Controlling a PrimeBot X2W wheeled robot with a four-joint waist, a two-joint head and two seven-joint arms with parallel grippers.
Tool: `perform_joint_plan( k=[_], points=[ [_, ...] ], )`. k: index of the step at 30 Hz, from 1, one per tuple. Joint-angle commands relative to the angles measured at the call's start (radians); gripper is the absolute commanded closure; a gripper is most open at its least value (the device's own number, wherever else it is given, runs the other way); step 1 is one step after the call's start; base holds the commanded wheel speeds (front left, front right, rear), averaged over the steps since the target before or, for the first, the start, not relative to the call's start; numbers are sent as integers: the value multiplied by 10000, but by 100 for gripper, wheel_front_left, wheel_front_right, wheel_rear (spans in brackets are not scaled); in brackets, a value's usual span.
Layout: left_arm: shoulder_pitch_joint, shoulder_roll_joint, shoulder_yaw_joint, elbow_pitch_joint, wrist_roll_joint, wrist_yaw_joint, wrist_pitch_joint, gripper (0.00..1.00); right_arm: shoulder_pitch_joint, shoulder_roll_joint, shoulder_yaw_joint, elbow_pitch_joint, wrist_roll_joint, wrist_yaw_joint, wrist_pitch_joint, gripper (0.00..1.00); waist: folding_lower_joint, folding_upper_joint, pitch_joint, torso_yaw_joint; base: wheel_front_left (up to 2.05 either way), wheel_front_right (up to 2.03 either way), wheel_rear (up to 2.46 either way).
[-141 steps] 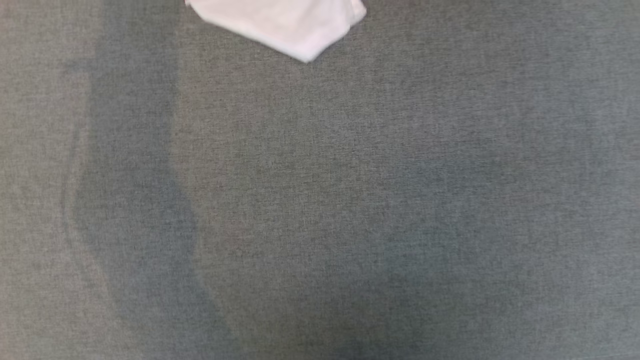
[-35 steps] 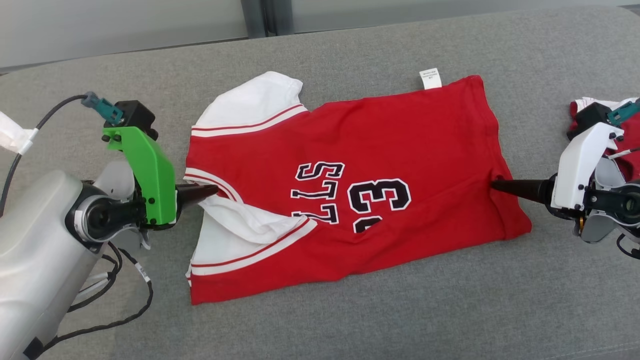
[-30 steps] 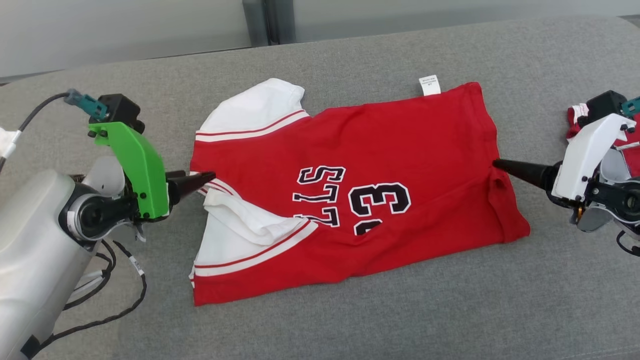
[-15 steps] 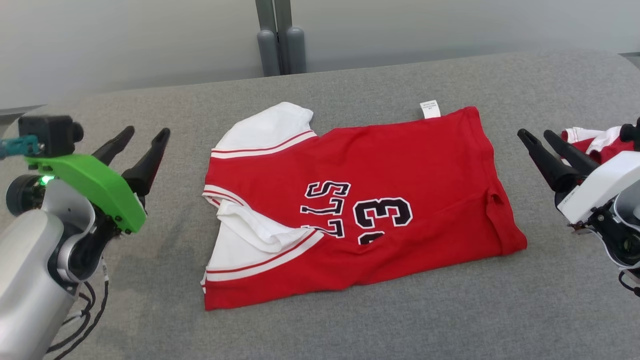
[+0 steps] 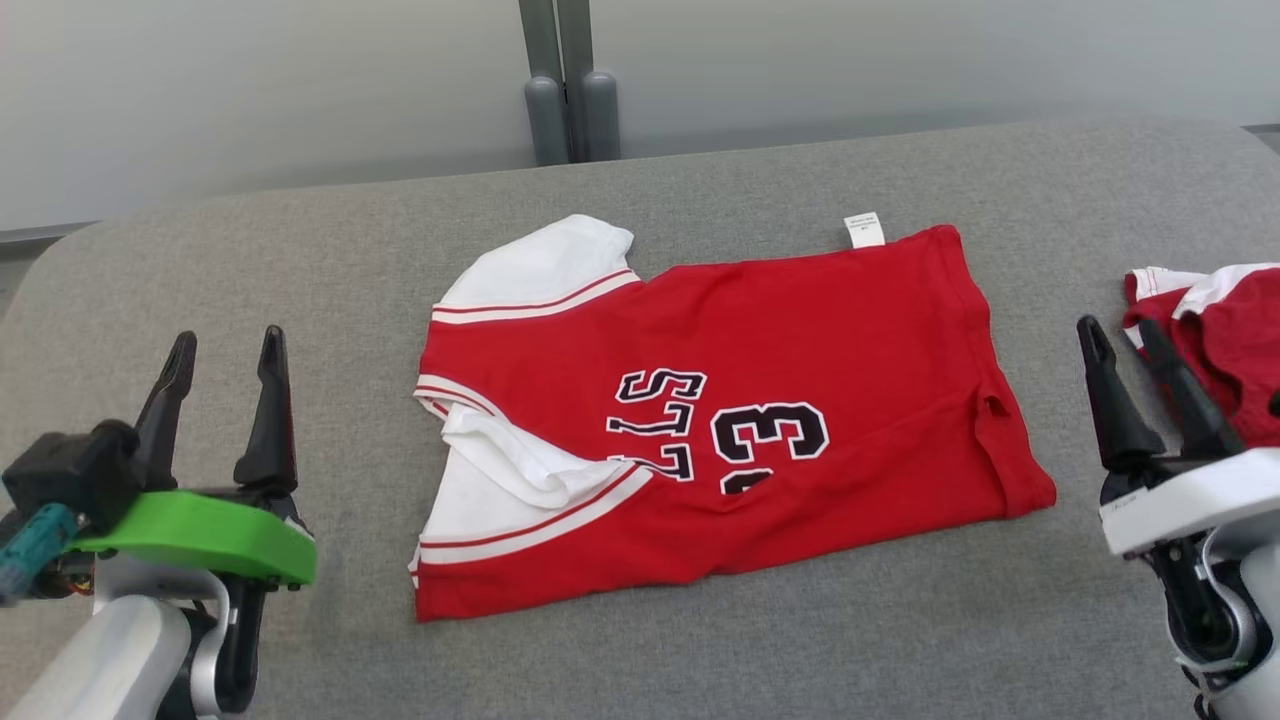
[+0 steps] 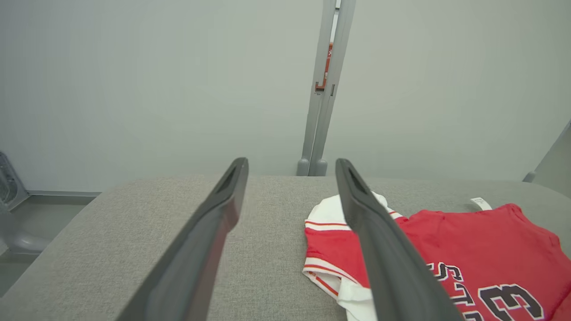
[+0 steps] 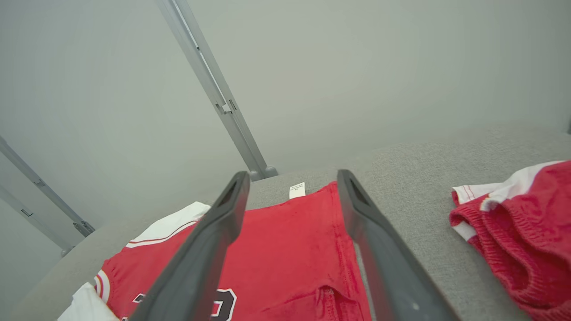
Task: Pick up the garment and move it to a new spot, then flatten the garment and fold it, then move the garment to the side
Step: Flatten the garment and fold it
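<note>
L gripper (image 5: 228,340) is hanging w/ its 2 long dark fingers spread wide, holding nothing, pointing up the head view over the bare grey woven-fabric cushion (image 5: 330,250), near the shirt's collar end but not touching it. R gripper (image 5: 1118,328) is mirroring that. Its fingers are standing wide & empty between the shirt's hem and a 2nd crumpled red-and-white garment (image 5: 1225,340) at far R.

Approx 1 s ago both were lying sideways w/ tips clear of the shirt, L at the neck side, R at the hem. Now both are backing off & turning upright. Head cam is also lifting, so the shirt's drift in frame isn't a real move.

The red short-sleeved jersey w/ white sleeves & black-and-white "33" print (image 5: 800,330) is lying mid-cushion, collar to L, hem to R, w/ its small white label (image 5: 864,229) poking out at the far edge. The near sleeve is bunching over the lettering. The near long edge is prob. already lying folded over, since the numerals are getting cut off, but can't be sure.

So the stretch-flat pull is looking done. Both grippers are freeing up for folding or for shifting the jersey aside.
</note>
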Motion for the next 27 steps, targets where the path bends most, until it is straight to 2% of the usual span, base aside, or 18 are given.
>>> perform_joint_plan(
  k=[1, 4, 9, 13, 20, 27],
  points=[
    [519, -293, 413, -260, 469, 141, -44, 0, 422, 222, -328, -244, -374, 5, -24, 0, 0, 0, -2, 24, 0, 0, 0],
    [1425, -979, 1136, -543, 1198, 115, -41, 0, 1108, 649, -830, -604, -1030, 5, -24, 0, 0, 0, -37, 69, 0, 0, 0],
    [2535, -2147, 2111, -582, 2138, -335, -44, 0, 2058, 1085, -1274, -549, -1789, 5, -25, 0, 0, 0, -84, 138, 0, 0, 0],
    [2882, -2749, 2544, -365, 2741, -808, -45, 0, 2244, 1265, -1219, -346, -2051, 5, -25, 0, 0, 0, -51, 137, 0, 0, 0],
    [2856, -3235, 2710, 206, 3210, -1512, -46, 0, 1690, 1289, -1137, 452, -2624, 5, 395, 0, 0, 0, 1, 41, 0, 0, 0],
    [2462, -3465, 2169, 1335, 3067, -1998, 283, 0, 792, 1582, -945, 1787, -3456, 3, 1138, 0, 0, 0, 233, 15, 0, 0, 0]
  ],
)
